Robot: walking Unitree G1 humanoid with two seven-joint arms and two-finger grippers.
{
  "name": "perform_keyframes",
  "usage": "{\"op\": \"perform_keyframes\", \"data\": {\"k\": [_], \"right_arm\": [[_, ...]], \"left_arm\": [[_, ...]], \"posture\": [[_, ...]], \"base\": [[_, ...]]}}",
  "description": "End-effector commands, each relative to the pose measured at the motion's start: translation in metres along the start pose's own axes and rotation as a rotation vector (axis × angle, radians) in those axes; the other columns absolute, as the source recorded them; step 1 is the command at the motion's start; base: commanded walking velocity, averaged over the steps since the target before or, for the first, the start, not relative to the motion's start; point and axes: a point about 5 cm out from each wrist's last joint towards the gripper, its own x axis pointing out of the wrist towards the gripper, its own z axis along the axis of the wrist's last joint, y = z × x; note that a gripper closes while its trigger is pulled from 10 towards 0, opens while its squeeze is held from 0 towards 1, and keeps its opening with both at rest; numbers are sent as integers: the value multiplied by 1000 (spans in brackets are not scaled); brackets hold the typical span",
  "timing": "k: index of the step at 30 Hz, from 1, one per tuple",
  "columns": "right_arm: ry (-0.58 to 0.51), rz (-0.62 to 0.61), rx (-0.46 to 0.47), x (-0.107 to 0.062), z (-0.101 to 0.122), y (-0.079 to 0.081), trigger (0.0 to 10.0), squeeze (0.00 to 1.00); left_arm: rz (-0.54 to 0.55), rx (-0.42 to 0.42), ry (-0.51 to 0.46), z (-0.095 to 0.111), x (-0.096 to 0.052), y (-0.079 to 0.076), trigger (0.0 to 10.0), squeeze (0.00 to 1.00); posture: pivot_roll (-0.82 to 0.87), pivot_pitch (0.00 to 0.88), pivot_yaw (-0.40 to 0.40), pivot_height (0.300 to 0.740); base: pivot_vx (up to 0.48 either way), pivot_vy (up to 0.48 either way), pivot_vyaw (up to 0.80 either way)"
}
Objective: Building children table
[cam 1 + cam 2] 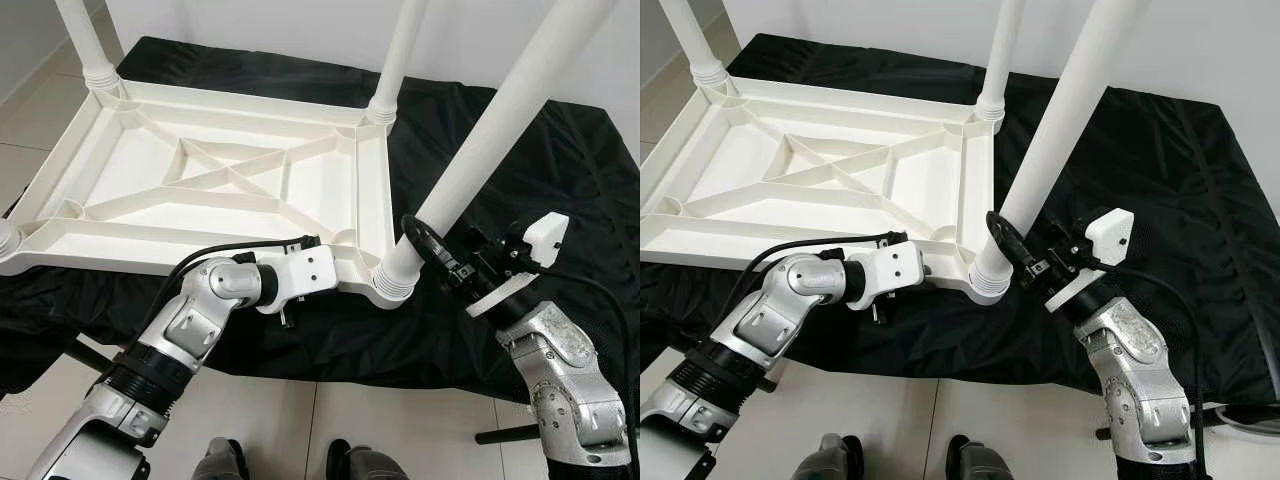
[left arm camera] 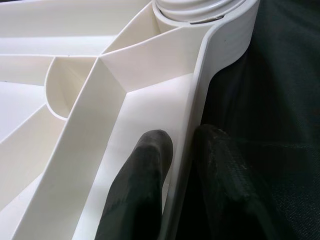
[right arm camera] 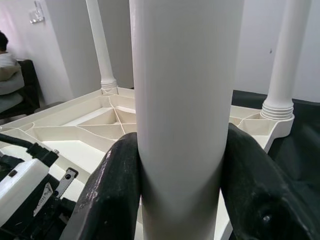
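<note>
Fingers (image 3: pixel 112 195) of the right gripper (image 1: pixel 1005 243) clasp the near leg (image 1: pixel 1055 130) just above its socket. Left gripper (image 2: pixel 182 165) pinches the tabletop (image 1: pixel 215 175) rim. That tabletop lies upside down on a black cloth (image 1: pixel 520 150), other legs upright.

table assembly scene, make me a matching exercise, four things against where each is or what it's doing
Things:
1. left gripper
2. right gripper
3. black cloth
4. upturned tabletop

States:
A. lies under the tabletop
B. fingers astride the tabletop's side rim
C. underside up, ribs showing
D. fingers clamped round the near white leg

Pairs: 1-B, 2-D, 3-A, 4-C
</note>
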Motion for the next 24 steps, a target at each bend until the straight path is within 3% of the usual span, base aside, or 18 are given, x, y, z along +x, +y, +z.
{"op": "perform_keyframes", "data": {"k": [1, 24], "right_arm": [[147, 25, 106, -3, -31, 14, 10000, 0], [122, -47, 67, 3, -25, 26, 10000, 0]], "left_arm": [[68, 9, 5, 3, -1, 7, 10000, 0], [77, 11, 3, 4, 0, 10, 10000, 0]], "posture": [[-70, 195, -45, 740], [-75, 193, -51, 740]], "base": [[0, 0, 0], [0, 0, 0]]}}
